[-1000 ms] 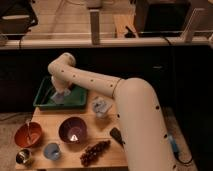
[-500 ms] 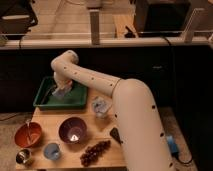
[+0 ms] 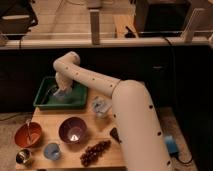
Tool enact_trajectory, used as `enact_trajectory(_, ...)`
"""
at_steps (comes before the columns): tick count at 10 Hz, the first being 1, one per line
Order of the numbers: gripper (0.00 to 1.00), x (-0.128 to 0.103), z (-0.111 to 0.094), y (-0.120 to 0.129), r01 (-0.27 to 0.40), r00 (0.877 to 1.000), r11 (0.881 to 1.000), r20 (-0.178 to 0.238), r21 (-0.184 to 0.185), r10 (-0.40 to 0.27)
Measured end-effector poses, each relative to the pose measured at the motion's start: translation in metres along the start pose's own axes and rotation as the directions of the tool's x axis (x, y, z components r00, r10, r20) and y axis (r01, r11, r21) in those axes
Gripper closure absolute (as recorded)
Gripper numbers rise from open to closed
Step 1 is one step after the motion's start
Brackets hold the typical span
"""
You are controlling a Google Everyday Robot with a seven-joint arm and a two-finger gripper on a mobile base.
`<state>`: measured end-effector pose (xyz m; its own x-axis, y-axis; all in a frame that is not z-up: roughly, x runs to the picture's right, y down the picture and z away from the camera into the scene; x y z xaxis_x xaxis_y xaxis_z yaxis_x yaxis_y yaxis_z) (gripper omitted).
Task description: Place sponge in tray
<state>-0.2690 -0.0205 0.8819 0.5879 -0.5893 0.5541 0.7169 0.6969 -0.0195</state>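
The dark green tray (image 3: 42,98) stands at the back left of the wooden table. My white arm reaches from the lower right, bends at an elbow above the tray and comes down towards it. My gripper (image 3: 61,93) is above the tray, near its middle. Something pale and thin shows right at the gripper, above the tray floor. I cannot tell whether the sponge is held or lying free.
A purple bowl (image 3: 73,131) and an orange bowl (image 3: 28,134) with a utensil stand in front of the tray. A light-blue cup (image 3: 52,150), a metal cup (image 3: 22,156), grapes (image 3: 95,150) and a crumpled clear object (image 3: 100,106) are nearby. A blue block (image 3: 171,144) lies at the right.
The arm's elbow has shifted slightly to the right. The gripper has stayed above the tray floor.
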Motion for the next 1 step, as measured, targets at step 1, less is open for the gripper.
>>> enact_trajectory(1, 0.25, 0.0004, 0.001, 0.0011, 0.001, 1.0, 1.0, 0.005, -0.003, -0.001)
